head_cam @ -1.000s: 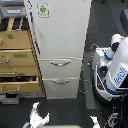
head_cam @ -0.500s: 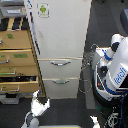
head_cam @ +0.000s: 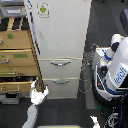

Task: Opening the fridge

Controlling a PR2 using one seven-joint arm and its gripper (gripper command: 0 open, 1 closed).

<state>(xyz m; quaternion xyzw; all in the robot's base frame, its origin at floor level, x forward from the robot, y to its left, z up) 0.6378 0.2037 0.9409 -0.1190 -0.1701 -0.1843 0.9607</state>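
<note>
The tall white fridge (head_cam: 60, 35) stands in the middle of the exterior view. Its large upper door carries a green-figure sticker (head_cam: 43, 9). Below it are two drawers with silver bar handles (head_cam: 60, 63). The door looks shut, and a dark strip runs down its left edge. My gripper (head_cam: 39, 92) reaches up from the bottom edge on a white forearm. It sits at the lower left corner of the fridge, beside the bottom drawer (head_cam: 62, 87). Its fingers (head_cam: 34, 87) are spread open with nothing between them.
A tan wooden drawer cabinet (head_cam: 15, 55) with one lower drawer pulled out stands tight against the fridge on the exterior view's left. A white machine with a blue label (head_cam: 117, 70) and cables stands on the exterior view's right. A second white gripper tip (head_cam: 94, 120) shows at the bottom.
My gripper has moved up the frame from near the bottom edge to the fridge's lower left corner. The fridge door and drawers have not moved.
</note>
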